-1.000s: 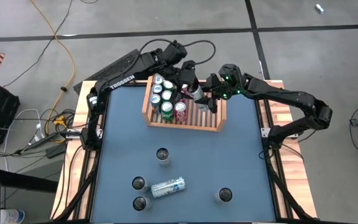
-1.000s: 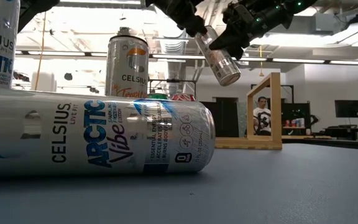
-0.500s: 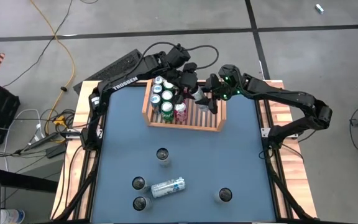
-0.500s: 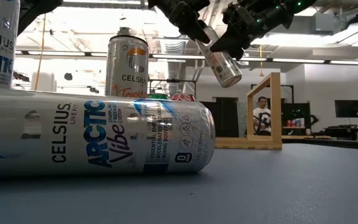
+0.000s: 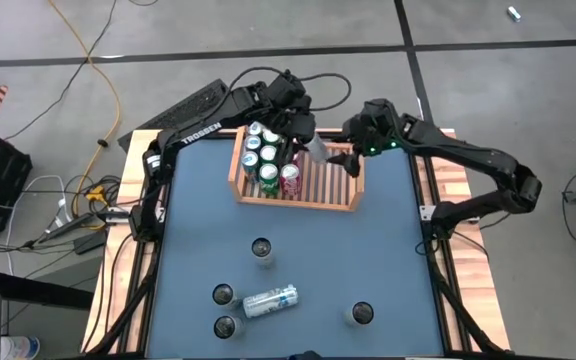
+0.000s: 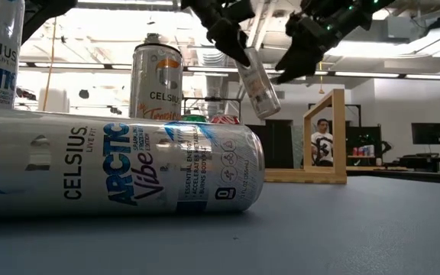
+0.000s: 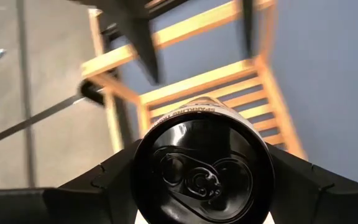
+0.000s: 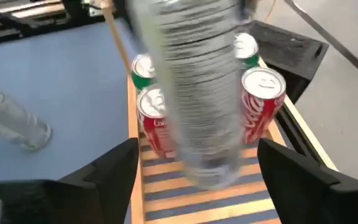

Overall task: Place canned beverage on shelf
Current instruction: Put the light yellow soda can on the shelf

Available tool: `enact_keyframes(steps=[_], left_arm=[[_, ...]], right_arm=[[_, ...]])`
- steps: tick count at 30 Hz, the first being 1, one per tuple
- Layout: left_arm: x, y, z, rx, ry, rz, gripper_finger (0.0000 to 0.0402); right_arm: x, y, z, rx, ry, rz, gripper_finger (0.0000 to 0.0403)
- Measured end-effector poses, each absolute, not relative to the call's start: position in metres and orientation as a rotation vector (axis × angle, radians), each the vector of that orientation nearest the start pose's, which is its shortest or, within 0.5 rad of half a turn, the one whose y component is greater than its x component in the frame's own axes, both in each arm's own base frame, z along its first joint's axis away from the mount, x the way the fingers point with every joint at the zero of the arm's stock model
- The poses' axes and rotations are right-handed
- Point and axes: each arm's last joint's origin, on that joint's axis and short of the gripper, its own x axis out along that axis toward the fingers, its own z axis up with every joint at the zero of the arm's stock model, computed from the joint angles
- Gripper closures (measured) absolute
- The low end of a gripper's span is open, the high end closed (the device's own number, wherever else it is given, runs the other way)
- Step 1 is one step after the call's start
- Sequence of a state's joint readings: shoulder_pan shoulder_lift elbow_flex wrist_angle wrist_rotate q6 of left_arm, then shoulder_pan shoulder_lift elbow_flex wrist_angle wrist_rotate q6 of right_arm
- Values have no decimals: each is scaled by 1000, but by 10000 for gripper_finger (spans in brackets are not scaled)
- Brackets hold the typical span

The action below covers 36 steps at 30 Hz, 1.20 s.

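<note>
- One silver can (image 6: 255,82) is hanging tilted above the shelf (image 5: 340,197), over its slatted base.
- The left gripper (image 5: 303,135) is clamping it by the top end.
- The right gripper (image 5: 353,160) is sitting just beside it, fingers spread wide.

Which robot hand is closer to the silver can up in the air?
Left. The left gripper is shut on the top end of the silver can, holding it tilted above the shelf. The right gripper is open beside the can, not touching it.
</note>
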<state>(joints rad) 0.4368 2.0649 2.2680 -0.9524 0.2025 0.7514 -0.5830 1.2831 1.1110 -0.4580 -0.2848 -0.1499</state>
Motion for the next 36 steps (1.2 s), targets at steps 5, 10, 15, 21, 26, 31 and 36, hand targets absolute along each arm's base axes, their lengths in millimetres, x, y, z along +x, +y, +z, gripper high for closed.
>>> enact_keyframes(steps=[5, 10, 15, 21, 26, 31, 36], left_arm=[[405, 181, 379, 460, 739, -77, 150], [412, 182, 376, 452, 714, -47, 149], [421, 181, 359, 421, 770, -51, 149], [437, 168, 331, 424, 882, -84, 148], [448, 152, 313, 464, 974, -97, 148], [453, 148, 309, 434, 966, -91, 148], [456, 151, 303, 398, 986, -17, 148]], right_arm=[[213, -143, 330, 119, 583, -320, 82], [194, -142, 345, 89, 528, -396, 82], [184, -143, 350, 117, 507, -445, 82], [182, -145, 348, 141, 527, -454, 82], [184, -146, 346, 146, 535, -451, 82], [185, -146, 345, 147, 537, -449, 82], [185, -146, 345, 149, 538, -448, 82]])
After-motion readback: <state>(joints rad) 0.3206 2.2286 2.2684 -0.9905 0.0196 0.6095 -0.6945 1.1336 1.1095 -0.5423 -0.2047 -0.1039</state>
